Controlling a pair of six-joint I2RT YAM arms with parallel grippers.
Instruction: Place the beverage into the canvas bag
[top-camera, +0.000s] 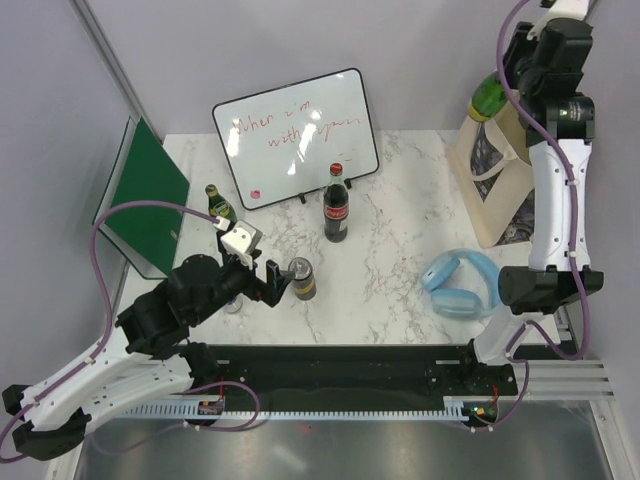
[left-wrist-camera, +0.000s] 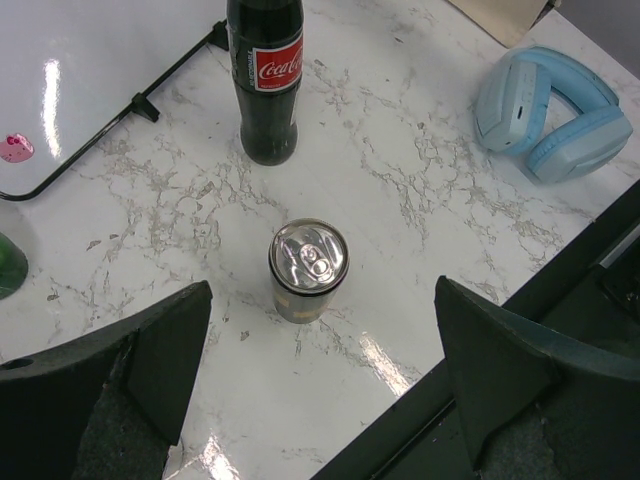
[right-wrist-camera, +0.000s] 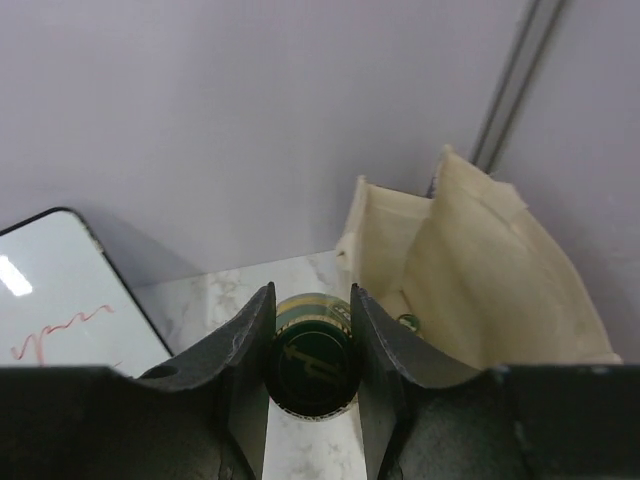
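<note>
Both right gripper (right-wrist-camera: 310, 305) jaws pinch the green bottle (right-wrist-camera: 312, 370) beside the canvas bag (right-wrist-camera: 480, 290).

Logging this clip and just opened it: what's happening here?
The right gripper is shut on a green bottle, held in the air next to the open canvas bag, not yet inside it. The left gripper hangs open, aimed at a can on the table, not gripping it. A cola bottle stands further back.
</note>
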